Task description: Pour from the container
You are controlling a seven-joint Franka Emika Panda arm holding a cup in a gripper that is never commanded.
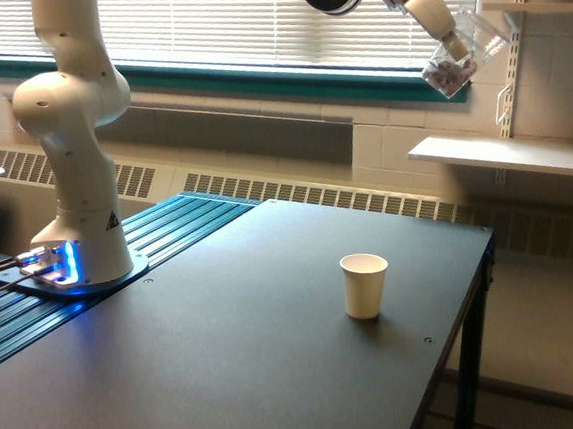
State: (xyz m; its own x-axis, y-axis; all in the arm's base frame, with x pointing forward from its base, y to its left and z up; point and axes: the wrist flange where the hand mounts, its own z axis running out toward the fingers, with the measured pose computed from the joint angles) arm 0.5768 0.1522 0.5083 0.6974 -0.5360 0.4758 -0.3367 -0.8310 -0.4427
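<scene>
Clearly the main risk is a miss: the container hangs high at the far right of the scene, tilted, well above and to the right of the paper cup, which stands upright on the table near its right edge. If it tips further where it is now, the dark purplish-brown bits gathered in its lower corner would likely fall past the table edge or scatter on the dark top, not into the cup. From such a height even a well-aimed pour could bounce small hard bits off the rim, and the light paper cup might be knocked over by a low pass. The gripper is pinching the container near its upper part; the plastic looks thin and smooth, so a slip or a squeeze that warps the wall seems possible, though how firm the hold is cannot be judged. As to materials, the container is clear, glossy plastic with angled-looking walls that catch window light; the bits inside read as small, dry and irregular. The paper cup is matte cream-white, tapered, open-mouthed, and appears empty from this angle, though its inside is not really visible. The table is flat, matte, dark grey; the arm's base on the left is smooth white.
</scene>
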